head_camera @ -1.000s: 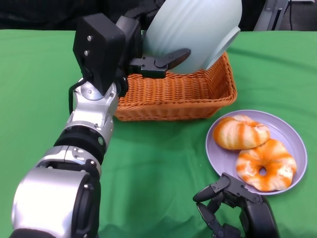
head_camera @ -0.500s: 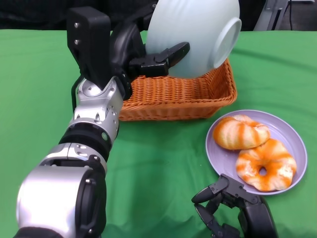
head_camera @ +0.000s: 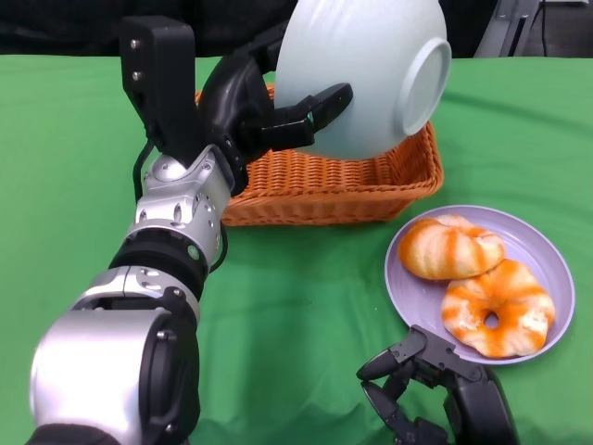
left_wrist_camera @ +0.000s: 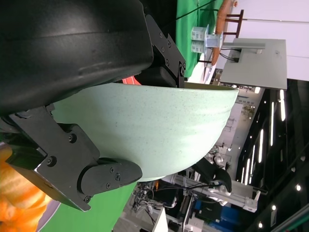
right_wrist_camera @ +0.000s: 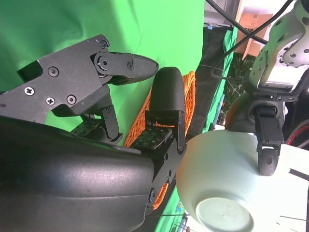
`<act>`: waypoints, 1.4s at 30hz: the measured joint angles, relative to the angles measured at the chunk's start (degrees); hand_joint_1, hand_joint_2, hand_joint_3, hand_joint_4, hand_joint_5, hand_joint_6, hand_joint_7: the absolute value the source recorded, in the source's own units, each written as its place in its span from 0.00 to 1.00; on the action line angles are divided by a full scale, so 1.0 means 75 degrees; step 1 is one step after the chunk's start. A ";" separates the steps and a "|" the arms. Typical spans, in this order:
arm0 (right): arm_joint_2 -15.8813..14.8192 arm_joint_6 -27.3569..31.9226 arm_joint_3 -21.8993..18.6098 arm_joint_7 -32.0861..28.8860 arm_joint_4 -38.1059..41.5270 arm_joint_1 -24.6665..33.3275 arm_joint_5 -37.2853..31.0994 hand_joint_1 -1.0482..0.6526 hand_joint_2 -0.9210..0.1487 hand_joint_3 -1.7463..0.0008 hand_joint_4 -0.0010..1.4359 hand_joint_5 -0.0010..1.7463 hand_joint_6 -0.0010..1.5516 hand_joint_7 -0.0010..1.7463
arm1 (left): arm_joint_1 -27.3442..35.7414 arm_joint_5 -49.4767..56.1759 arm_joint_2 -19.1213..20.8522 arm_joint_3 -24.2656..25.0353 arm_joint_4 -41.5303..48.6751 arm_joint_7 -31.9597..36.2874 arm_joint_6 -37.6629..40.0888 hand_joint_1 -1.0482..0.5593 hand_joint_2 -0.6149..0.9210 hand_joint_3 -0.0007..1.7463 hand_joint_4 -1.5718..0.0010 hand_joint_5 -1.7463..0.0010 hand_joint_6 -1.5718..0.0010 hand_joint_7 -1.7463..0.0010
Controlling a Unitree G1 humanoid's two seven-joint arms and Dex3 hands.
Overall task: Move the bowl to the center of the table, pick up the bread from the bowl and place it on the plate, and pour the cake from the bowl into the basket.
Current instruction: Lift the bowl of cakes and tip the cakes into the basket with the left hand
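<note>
Head view: the left hand (head_camera: 264,116) grips a pale green bowl (head_camera: 366,69) by its rim and holds it tipped steeply on its side above a wicker basket (head_camera: 324,181), foot ring turned toward the right. Two orange-glazed breads (head_camera: 477,283) lie on the lilac plate (head_camera: 547,255) just beside the basket, so the bread step looks done and the pour appears under way; whether any cake has reached the basket cannot be told, since the bowl hides much of its inside. The right hand (head_camera: 435,394) rests low over the green tabletop (head_camera: 306,297), fingers nearly closed and empty, near the plate's front edge.

Right wrist view: the right hand's own fingertips nearly meet with nothing between them; beyond them the bowl (right_wrist_camera: 219,179) hangs over the basket (right_wrist_camera: 186,104).

Left wrist view: the bowl (left_wrist_camera: 145,125) fills the frame, clamped between the left hand's fingers (left_wrist_camera: 104,176).
</note>
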 measured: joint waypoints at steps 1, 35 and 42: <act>0.0001 -0.0009 0.0000 -0.0022 0.0004 -0.0004 -0.0053 0.50 0.19 0.71 0.56 0.90 0.46 0.70 | -0.0002 -0.0018 0.0000 0.0023 0.0011 -0.0025 0.0039 0.64 0.83 0.62 0.55 0.00 0.55 0.14; -0.0045 -0.0290 0.0162 -0.0644 0.0283 -0.0091 -0.0762 0.50 0.11 0.81 0.58 0.92 0.46 0.70 | -0.0677 -0.0666 0.0014 0.0898 0.0232 -0.0215 0.1188 0.66 0.83 0.64 0.51 0.06 0.44 0.22; -0.0139 -0.0289 0.0224 -0.0608 0.0168 -0.0054 -0.0722 0.50 0.10 0.80 0.55 0.93 0.44 0.71 | -0.0706 -0.0658 0.0014 0.0879 0.0232 -0.0089 0.1185 0.65 0.82 0.65 0.55 0.02 0.48 0.18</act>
